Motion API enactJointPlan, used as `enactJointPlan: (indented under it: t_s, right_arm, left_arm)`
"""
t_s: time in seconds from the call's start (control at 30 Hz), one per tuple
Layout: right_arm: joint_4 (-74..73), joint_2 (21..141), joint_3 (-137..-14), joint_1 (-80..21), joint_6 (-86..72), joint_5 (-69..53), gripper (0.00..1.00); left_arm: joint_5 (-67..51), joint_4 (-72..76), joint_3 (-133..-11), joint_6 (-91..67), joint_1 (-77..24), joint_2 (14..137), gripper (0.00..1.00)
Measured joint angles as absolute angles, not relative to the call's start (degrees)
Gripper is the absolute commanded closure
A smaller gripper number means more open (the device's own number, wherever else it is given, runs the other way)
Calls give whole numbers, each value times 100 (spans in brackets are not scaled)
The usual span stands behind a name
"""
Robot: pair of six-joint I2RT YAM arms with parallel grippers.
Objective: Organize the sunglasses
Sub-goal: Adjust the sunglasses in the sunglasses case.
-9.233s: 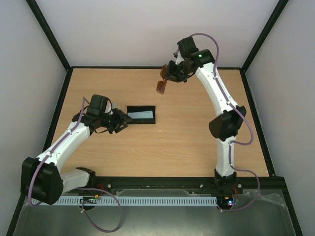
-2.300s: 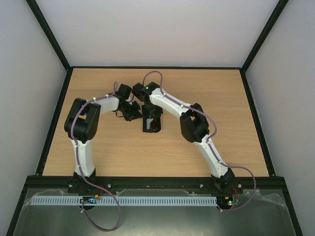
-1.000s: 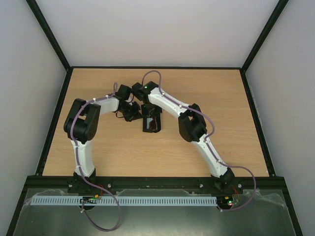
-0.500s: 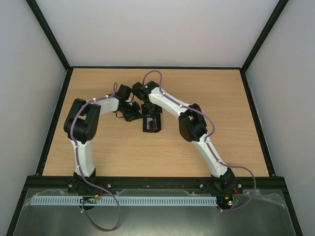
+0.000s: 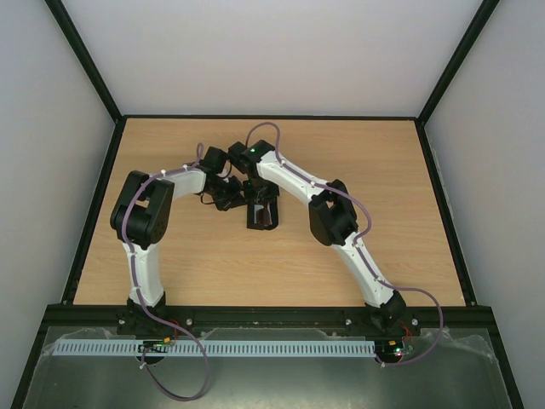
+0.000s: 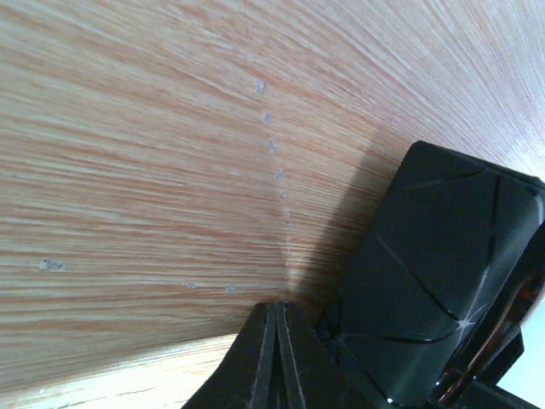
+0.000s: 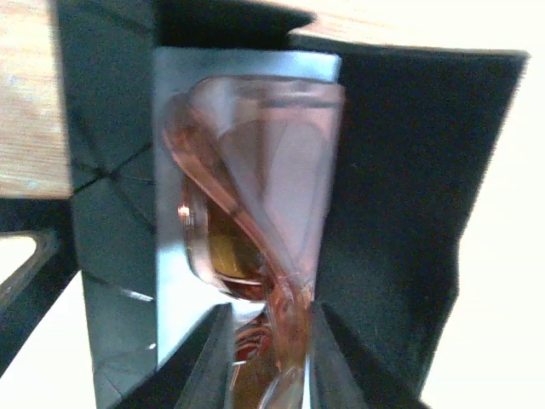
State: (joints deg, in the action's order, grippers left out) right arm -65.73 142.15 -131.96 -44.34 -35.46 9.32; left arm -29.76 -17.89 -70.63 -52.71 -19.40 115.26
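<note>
The sunglasses sit inside the open black case near the middle of the wooden surface, the right gripper pinching their amber frame from above, while the left gripper, fully closed, rests just beside the case's outer wall

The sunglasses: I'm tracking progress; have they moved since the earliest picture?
Yes: the sunglasses went from near the table's far edge toward the near side, down into the black case.
</note>
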Motion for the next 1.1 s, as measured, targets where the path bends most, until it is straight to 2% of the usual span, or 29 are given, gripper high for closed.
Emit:
enactJointPlan:
  t_s: [0.47, 0.57, 0.73, 0.8, 0.93, 1.1]
  right_arm:
    - [-6523, 14114, -13325, -4442, -3564, 913, 63]
    - [-6477, 13970, -13325, -4401, -3562, 910, 64]
    - [-6462, 13856, -13329, -4281, -3575, 937, 81]
    - [-6471, 13856, -13327, -4224, -3586, 954, 84]
    - [-6462, 13854, -13319, -4139, -3583, 972, 83]
    - [-6416, 13854, -13299, -4062, -3583, 825, 92]
  left_arm:
    - [-2982, -1780, -7050, -5264, -1946, 11526, 98]
    - [-2998, -1732, -7000, -5251, -1933, 11511, 88]
    - [-3089, -1702, -6893, -5231, -1879, 11371, 58]
    - [-3076, -1750, -6860, -5192, -1857, 11290, 53]
    - [-3041, -1815, -6672, -5155, -1723, 11093, 56]
    - [-2993, -1909, -6416, -5107, -1568, 10932, 83]
